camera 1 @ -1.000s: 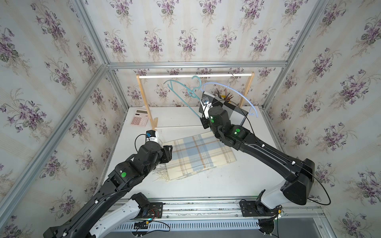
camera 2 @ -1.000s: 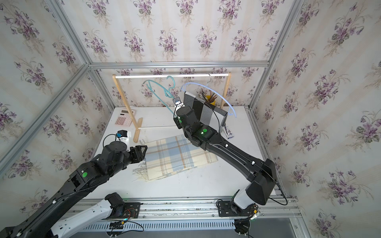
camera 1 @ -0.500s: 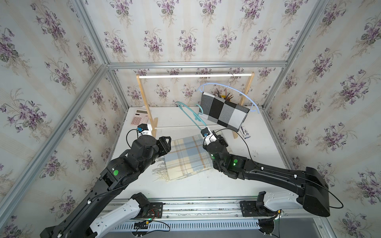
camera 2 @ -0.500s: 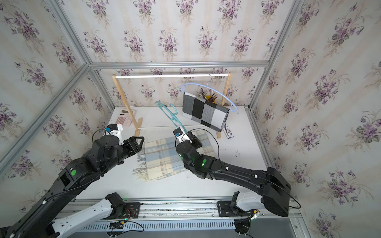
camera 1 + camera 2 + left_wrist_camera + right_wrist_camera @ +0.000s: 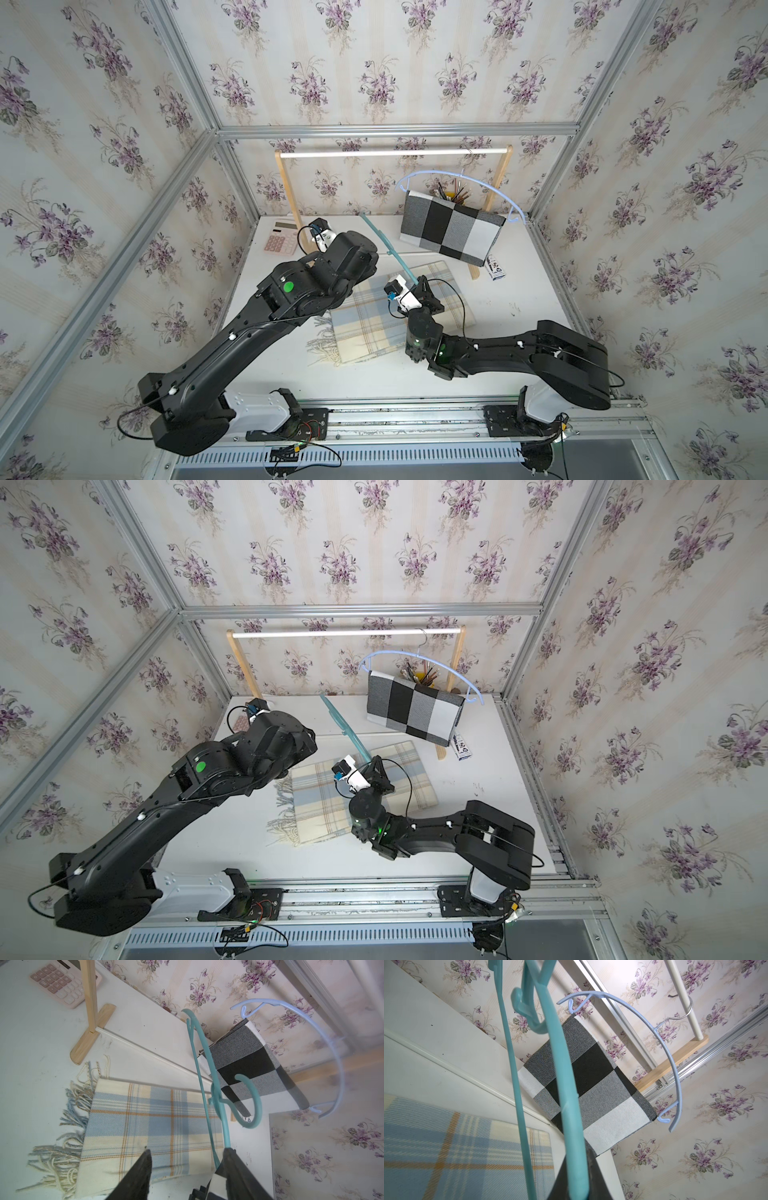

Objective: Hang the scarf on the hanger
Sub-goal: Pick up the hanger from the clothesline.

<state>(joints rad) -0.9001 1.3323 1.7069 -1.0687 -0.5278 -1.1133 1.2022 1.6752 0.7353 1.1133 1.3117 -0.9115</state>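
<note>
The blue and cream plaid scarf lies folded flat on the white table, with its fringe toward the left. My right gripper is shut on one arm of the teal hanger. It holds the hanger slanting up and back over the scarf's far edge, hook uppermost. My left gripper is open and empty above the scarf, close beside the hanger. In both top views its fingers are hidden under the wrist.
A wooden clothes rack stands at the back. From it hangs a pale blue hanger carrying a black and white checked scarf. A pink calculator lies back left, a small box right, and a pencil cup behind.
My right arm has brought the teal hanger down from the rack rail to well above the plaid scarf. My left arm has swung back and right over the scarf's left end, still open.
</note>
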